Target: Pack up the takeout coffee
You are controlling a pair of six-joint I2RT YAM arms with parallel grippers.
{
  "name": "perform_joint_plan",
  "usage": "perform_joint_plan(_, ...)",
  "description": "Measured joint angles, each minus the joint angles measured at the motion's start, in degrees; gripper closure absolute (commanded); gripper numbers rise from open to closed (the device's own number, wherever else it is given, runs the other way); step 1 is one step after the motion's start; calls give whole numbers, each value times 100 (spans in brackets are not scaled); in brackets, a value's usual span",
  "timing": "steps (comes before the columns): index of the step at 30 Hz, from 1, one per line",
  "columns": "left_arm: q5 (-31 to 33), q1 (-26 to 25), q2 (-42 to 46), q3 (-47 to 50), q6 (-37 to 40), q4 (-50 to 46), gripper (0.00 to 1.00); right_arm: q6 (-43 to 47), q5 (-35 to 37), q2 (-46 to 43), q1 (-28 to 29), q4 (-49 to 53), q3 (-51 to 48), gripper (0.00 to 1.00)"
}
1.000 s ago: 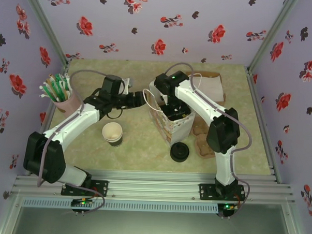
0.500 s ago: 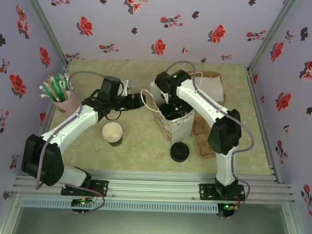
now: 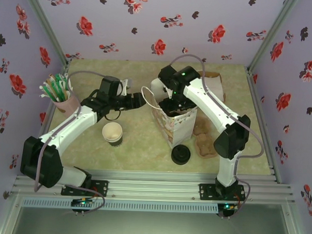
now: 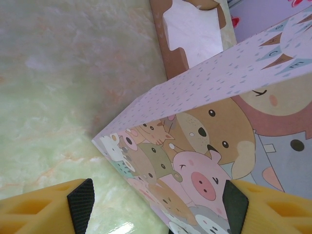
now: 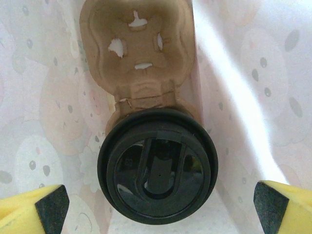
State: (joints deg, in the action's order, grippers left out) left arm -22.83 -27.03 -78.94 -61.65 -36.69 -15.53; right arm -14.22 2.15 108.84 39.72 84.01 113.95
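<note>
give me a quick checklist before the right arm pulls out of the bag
1. coffee inside bag: ok
2. coffee lidded: ok
3. right gripper open, fingers clear of the coffee on both sides: ok
4. coffee seated in a carrier slot: cannot tell, the lid hides it
5. bag upright: ok
6. left gripper steadying bag: cannot tell, it is open, but whether it touches the bag does not show
</note>
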Motion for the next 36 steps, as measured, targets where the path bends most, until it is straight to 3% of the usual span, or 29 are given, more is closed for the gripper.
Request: perform_joint_plan(36, 42, -11, 155, 0, 0, -85, 27, -144, 101, -208, -87, -544, -129, 1)
